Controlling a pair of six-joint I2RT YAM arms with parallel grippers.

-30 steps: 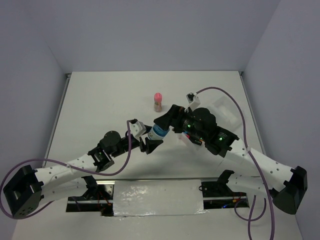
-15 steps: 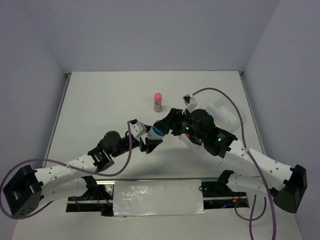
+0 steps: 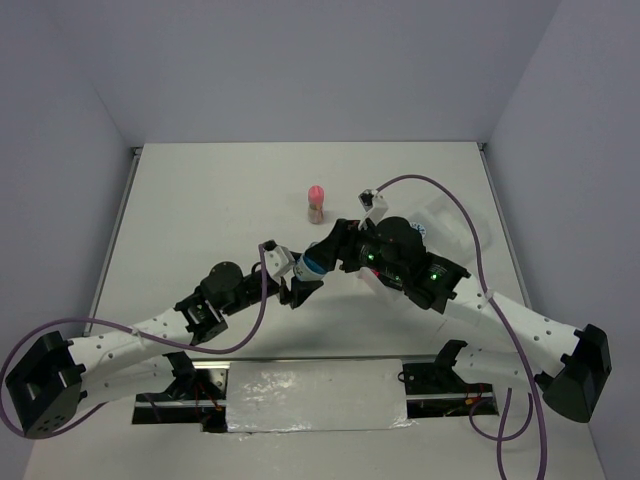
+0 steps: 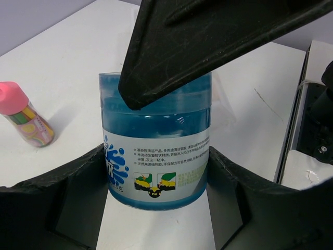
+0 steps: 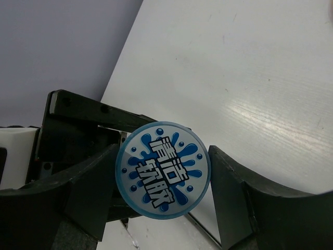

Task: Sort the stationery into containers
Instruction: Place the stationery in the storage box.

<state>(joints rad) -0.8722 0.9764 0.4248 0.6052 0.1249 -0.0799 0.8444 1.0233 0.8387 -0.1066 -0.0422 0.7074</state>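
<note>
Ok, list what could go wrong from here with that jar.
Both the left gripper and the right gripper clamp the blue jar at once; opposed pulls could twist it loose.
The right one seems to hold just the lid end, so a slip is possible once the left lets go.
A dropped jar might roll into the pink-capped tube nearby.

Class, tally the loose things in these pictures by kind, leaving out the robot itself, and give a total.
blue jar: 1
pink-capped tube: 1
tray: 2
Total: at least 4
</note>
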